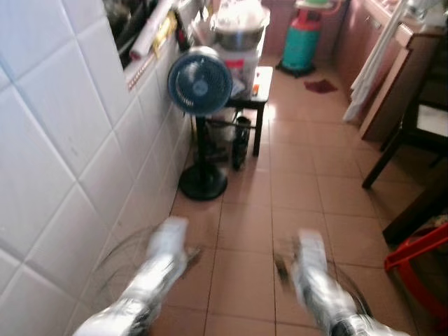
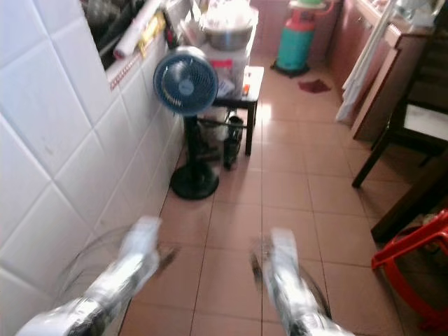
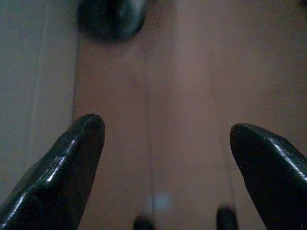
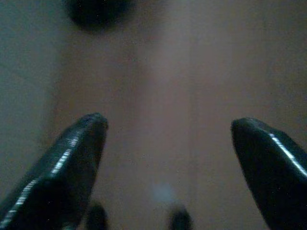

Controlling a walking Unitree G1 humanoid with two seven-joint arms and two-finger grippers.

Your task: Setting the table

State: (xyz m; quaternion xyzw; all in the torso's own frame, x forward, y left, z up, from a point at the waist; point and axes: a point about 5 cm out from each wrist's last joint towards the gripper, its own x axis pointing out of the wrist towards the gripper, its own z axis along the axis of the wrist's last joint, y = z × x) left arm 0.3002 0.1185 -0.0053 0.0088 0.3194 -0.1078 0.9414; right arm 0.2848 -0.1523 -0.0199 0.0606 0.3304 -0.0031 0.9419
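Left end effector [image 3: 165, 143] and right end effector [image 4: 168, 143] hang nearest, both spread wide and empty above the tiled floor [image 1: 294, 182]. No tableware visible; a standing fan [image 1: 200, 84] lies ahead by the wall. Walk on steadily, clearing the fan base.

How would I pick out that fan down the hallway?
Follow the white tiled wall on the left to where it meets the small dark table. The pedestal fan stands just before it on a round black base, its blue caged head the only blue thing there.
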